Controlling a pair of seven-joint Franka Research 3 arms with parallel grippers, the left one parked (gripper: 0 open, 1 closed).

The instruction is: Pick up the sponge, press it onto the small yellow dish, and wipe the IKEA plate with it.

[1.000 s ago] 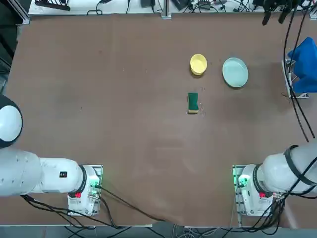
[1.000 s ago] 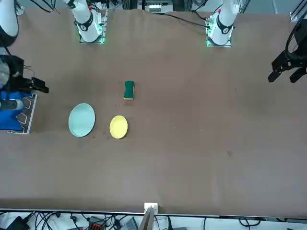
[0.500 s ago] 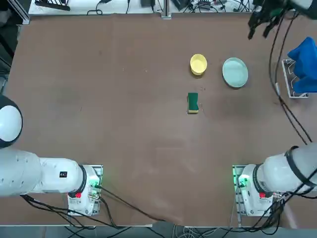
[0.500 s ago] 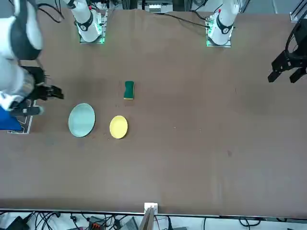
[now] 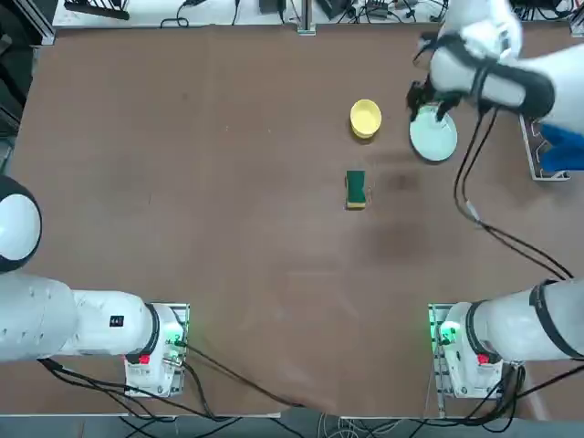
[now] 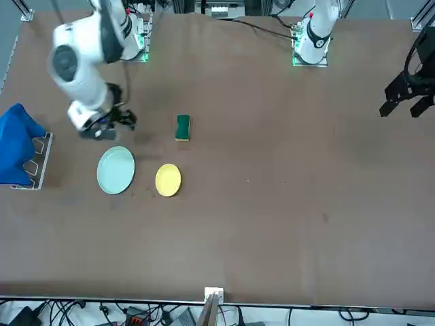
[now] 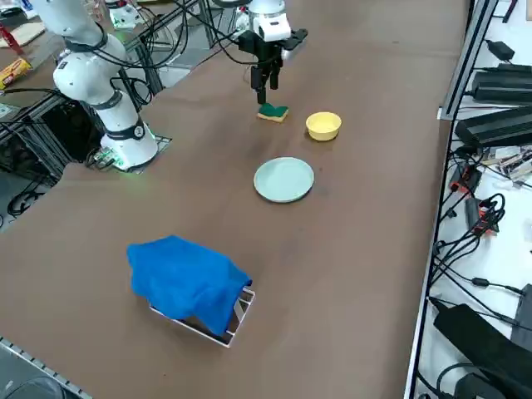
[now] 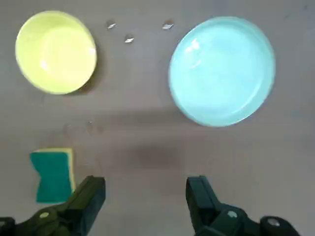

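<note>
Right end effector raised above the table, fingers spread apart and grasping nothing; seen also in the top view, the front view and the right side view. Positioned over bare table surface close to the IKEA plate, at the plate's edge in the top view and just beyond its rim on the robot side in the front view.

Nearest: IKEA plate, pale blue-green, round with a low rim, flat on the table, almost directly below and slightly outward of the end effector.

Next: small yellow dish, bright yellow and bowl-like, upright, beside the plate toward the table's middle, a clear gap between the two. A few small pale flecks on the table between dish and plate.

Farther: sponge, dark green face up with a yellow layer showing along one side, lying flat and untouched, apart from both dishes, toward the robot's side of the yellow dish.

Farthest: blue cloth draped over a small rack at the table's right edge, well apart from the end effector.
</note>
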